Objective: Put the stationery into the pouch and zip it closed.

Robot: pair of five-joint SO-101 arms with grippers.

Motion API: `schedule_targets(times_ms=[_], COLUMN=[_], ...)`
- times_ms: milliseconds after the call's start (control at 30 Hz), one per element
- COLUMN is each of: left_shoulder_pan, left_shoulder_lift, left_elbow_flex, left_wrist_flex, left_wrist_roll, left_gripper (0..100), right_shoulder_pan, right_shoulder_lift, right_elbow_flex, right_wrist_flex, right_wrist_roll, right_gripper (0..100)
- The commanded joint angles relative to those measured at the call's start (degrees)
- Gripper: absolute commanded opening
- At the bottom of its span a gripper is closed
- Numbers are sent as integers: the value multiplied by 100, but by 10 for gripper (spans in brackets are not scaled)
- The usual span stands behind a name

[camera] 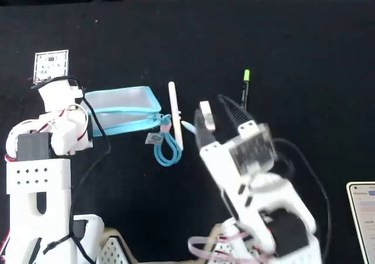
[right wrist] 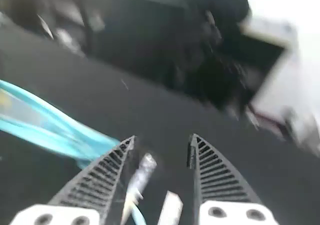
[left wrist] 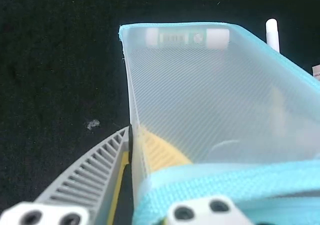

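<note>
Right hand [camera: 202,122]: part open, empty. White pen [camera: 174,114]: just beside it, pouchward, parallel to its fingers. Left hand [camera: 88,123]: clamping pouch [camera: 123,100].

White arms [camera: 36,176], black cables [camera: 89,112], ribbed grey jaws.

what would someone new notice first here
The see-through pouch with blue trim lies left of centre on the black table, one end clamped in the left gripper. Near the middle, the right gripper hangs open beside a white pen. A green-capped pen lies farther right.
</note>
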Motion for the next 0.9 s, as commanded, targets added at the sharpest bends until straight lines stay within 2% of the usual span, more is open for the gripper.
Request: schedule_targets(times_ms=[0,167,333,600,867], left_shoulder_pan=[-92,-92,-92,-92,-92], left_shoulder_lift=[35,35,35,35,35], left_elbow_flex=[163,163,163,163,163], left_wrist_flex=[26,26,26,35,35], left_wrist_roll=[70,70,70,70,70], left_gripper=[30,30,30,30,30], right_shoulder_pan=[993,1081,1081,1081,1187], right_shoulder_lift=[734,2026,3635,6466,8804], right_elbow_flex=[435,567,426,-1051,-2624], right_wrist_flex=[-202,-519,-1240,-1389,-1319], right_wrist_roll=[-53,-70,-774,-1187,-1134], right_gripper=[159,159,162,163,163])
